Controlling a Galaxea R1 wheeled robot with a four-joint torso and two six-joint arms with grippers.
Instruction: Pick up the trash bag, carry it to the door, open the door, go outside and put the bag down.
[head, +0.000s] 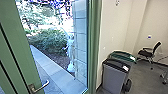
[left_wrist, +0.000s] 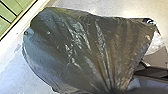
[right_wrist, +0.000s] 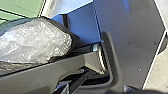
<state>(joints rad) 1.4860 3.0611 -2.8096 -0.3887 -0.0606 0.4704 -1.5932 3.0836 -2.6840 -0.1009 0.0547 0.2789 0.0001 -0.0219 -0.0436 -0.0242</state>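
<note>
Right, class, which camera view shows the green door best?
The head view, since it shows the door with its lever handle. The left wrist and right wrist views each show a green, dark-lined panel, apparently part of that door.

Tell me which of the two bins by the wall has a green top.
The rear bin, partly hidden behind the other in the head view. Its top is green, while the front bin has a blackish top.

Nothing legible; white labels (head: 125, 68) on the black bin lid (head: 114, 64) and green bin lid (head: 120, 53), wording too small
</note>
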